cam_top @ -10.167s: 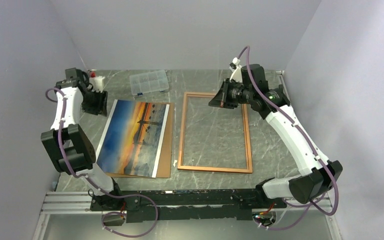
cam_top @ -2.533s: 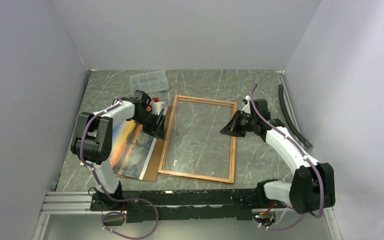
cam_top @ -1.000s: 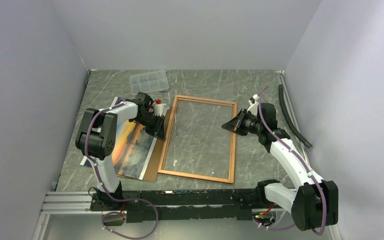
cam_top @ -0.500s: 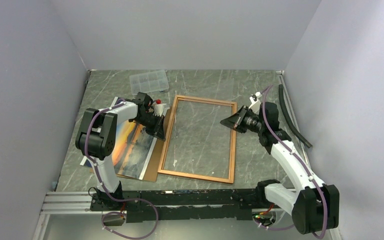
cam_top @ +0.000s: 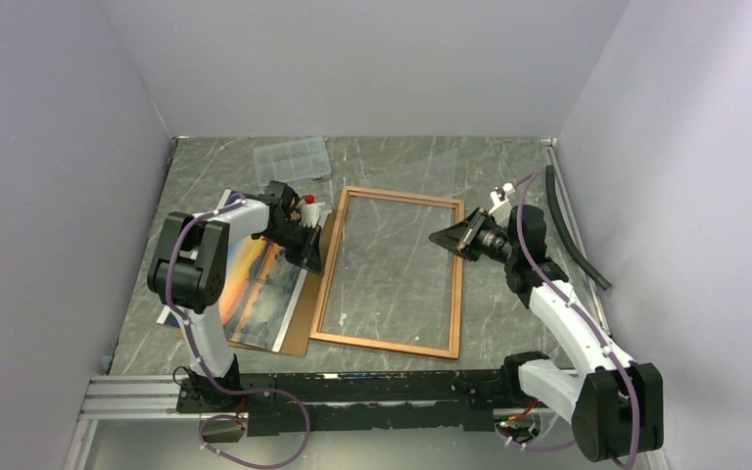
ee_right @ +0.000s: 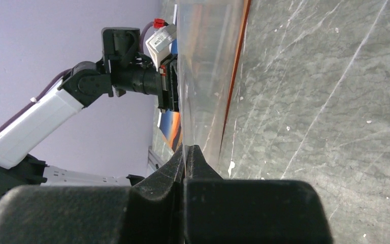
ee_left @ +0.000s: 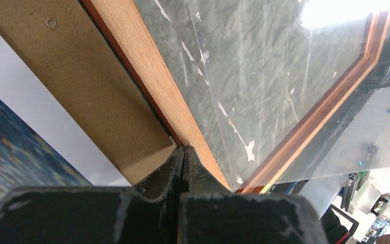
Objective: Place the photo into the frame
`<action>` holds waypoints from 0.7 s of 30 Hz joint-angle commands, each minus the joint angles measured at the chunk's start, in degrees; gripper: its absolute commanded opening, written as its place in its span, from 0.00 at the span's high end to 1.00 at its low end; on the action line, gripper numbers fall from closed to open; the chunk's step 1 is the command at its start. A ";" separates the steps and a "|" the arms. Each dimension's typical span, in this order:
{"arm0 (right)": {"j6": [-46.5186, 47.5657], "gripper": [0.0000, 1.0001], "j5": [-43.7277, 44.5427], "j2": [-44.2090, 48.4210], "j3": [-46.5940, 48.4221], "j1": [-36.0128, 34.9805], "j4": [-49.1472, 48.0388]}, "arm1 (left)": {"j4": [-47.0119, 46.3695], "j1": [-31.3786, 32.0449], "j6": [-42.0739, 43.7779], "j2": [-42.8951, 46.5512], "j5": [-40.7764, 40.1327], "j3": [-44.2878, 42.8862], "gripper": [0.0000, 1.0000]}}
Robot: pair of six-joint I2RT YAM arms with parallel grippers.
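nearest the arm bases, the brown backing board (cam_top: 297,331) lies on the tabletop (cam_top: 494,313) at the left. the photo (cam_top: 262,292) is face up on it, partly under the left arm. just right of it is the frame (cam_top: 382,347), glass side empty, left rail against or slightly over the board's right edge; can't tell which. photo not in the frame yet. far back, well apart, sits a clear compartment box (cam_top: 292,160).

likely risks:
- the right claw holds the thin clear pane by one edge, above the frame. uneven pull or lift would probably twist it, and it could slip out and drop on the marble.
- the left rail sits right at the board edge. dragging the frame left could catch that edge and shove board and photo askew, instead of riding over them.
- the left arm hangs low over the print, so a sweep may scuff or shift it.
- the frame is only a bit bigger than the print, so a skewed landing would leave a margin caught under a rail.

left claw (ee_left: 184,150): jaws pressed together, tips at the frame's left rail beside the board. can't tell if a thin lip is caught between them.

right claw (ee_right: 188,148): jaws squeezed narrow on the clear pane's edge, above the frame, the pane running edge-on out of the seam between the tips. looks pinched, that side lifted.
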State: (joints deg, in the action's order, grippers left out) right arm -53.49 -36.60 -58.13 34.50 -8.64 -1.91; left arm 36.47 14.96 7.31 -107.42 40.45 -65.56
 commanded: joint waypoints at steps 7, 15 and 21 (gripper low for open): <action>-5.11 1.00 -2.38 1.61 -0.92 0.14 -8.51 | -2.19 0.47 -0.10 0.42 -1.34 2.28 0.97; -0.78 1.00 -2.49 0.69 3.34 0.15 -4.40 | -2.13 0.42 -0.19 1.01 -1.50 2.70 0.97; -0.85 1.00 -2.85 -1.45 2.01 0.17 -6.79 | -1.89 0.43 -0.01 0.78 -1.49 2.53 0.97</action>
State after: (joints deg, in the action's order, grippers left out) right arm -55.22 -38.02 -58.37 34.85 -8.64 -4.45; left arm 34.68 14.92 6.33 -106.87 41.17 -64.25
